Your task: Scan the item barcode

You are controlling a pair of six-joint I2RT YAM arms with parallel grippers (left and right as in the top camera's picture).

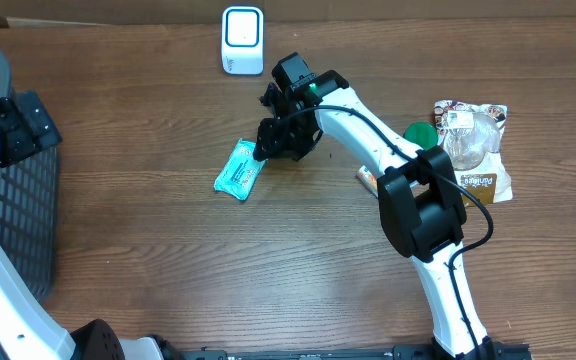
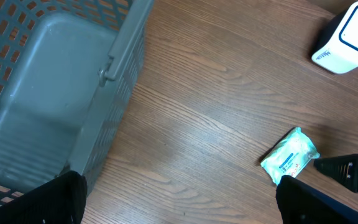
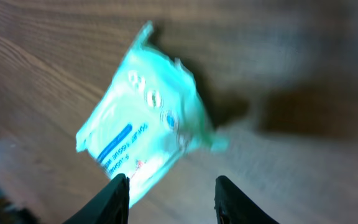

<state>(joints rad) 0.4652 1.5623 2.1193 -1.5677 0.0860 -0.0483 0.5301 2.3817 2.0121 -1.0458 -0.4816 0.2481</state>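
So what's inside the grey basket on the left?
The grey basket shows only bare floor in the left wrist view. A left gripper finger covers one corner; the rest is out of frame.

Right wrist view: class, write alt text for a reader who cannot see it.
A blurred teal plastic packet with blue print lies flat on a brown wooden table. The right gripper shows at the bottom edge, its black jaws apart and holding nothing.
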